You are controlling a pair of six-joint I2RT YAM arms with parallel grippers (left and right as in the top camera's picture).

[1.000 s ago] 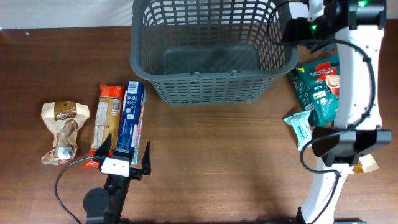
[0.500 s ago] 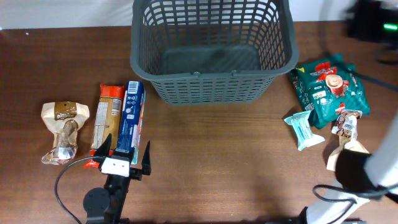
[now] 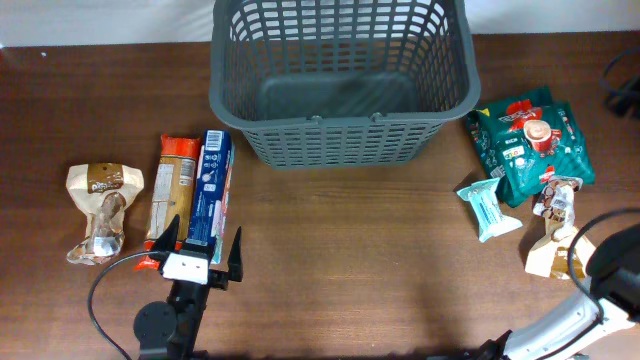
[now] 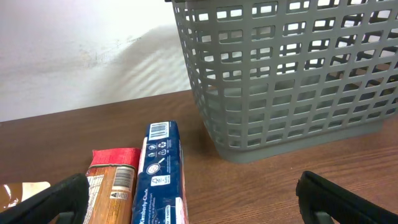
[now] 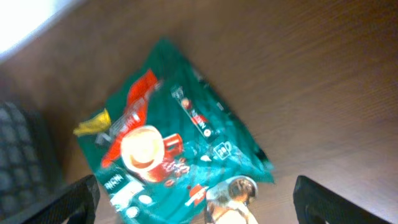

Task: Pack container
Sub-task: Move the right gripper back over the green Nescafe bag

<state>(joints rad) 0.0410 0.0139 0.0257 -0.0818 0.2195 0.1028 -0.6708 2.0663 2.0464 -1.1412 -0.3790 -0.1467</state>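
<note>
The dark grey lattice basket (image 3: 340,108) stands empty at the back centre; it also shows in the left wrist view (image 4: 286,81). My left gripper (image 3: 203,245) is open and empty, raised at the front left, with a blue packet (image 3: 208,195) and an orange-red packet (image 3: 172,190) just ahead of its fingers (image 4: 196,202). My right gripper (image 5: 205,205) is open and empty, raised above the green coffee packets (image 5: 168,149) right of the basket. Overhead, only part of the right arm (image 3: 610,290) shows at the lower right.
A beige snack bag (image 3: 100,210) lies at the far left. Right of the basket lie the green coffee packets (image 3: 530,140), a pale teal packet (image 3: 490,207) and a small brown-and-white packet (image 3: 555,225). The white wall is behind the basket.
The right arm has swung away from the basket's back right corner out to the right edge. The left arm and the packets have not moved.
</note>
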